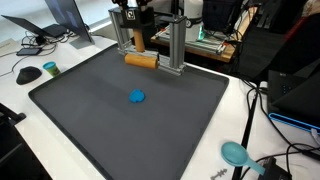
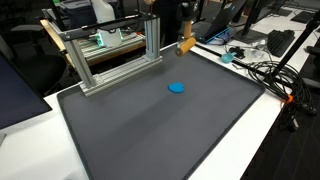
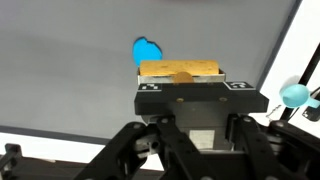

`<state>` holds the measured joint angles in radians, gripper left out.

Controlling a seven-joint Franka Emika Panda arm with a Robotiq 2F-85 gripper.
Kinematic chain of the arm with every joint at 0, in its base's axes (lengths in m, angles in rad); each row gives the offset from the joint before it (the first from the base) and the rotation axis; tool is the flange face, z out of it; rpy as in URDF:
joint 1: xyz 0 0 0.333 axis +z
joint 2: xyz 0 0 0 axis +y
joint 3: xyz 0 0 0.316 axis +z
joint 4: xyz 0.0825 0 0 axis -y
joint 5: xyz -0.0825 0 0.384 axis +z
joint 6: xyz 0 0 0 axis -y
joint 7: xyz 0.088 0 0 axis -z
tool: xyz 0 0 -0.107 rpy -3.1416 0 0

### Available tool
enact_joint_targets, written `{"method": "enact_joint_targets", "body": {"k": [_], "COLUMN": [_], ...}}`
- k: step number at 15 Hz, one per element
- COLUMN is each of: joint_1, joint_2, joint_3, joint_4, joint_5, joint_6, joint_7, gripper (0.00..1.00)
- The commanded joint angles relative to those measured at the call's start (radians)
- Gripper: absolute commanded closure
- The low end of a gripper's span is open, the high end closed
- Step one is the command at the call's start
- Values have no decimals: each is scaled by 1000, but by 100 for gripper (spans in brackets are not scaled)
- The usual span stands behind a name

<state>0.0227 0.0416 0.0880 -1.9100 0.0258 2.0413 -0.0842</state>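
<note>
My gripper [image 1: 140, 50] hangs over the far edge of the dark grey mat [image 1: 90, 110], shut on the handle of a tan wooden block [image 1: 141, 60]. The block hangs crosswise below the fingers, high above the mat. The block [image 2: 187, 45] [image 2: 186, 38] shows in both exterior views, with the gripper above it. In the wrist view the block [image 3: 180, 70] sticks out past the gripper [image 3: 182, 79], whose fingertips are hidden by its own body. A small blue disc [image 1: 137, 97] lies flat on the mat, a short way in front of the block, and the blue disc [image 3: 147, 50] sits just beyond the block in the wrist view.
An aluminium frame [image 1: 176, 45] stands along the mat's far edge, right beside the gripper. A teal scoop-like thing [image 1: 235, 153] lies off the mat on the white table. Cables [image 2: 262, 72], a mouse [image 1: 28, 73] and a laptop [image 1: 60, 20] ring the mat.
</note>
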Motion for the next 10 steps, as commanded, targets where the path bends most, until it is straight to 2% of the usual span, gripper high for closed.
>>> {"method": "enact_joint_targets", "body": {"k": [1, 5, 9, 10], "joint_1": [26, 46, 70, 60], "joint_2": [-7, 1, 24, 22], "joint_3": [-9, -4, -5, -7], "joint_4": [9, 5, 2, 2], "joint_5": [-32, -48, -123, -72], "joint_6": [-52, -49, -30, -36], "joint_7": [229, 489, 754, 638], "gripper": [78, 78, 78, 78]}}
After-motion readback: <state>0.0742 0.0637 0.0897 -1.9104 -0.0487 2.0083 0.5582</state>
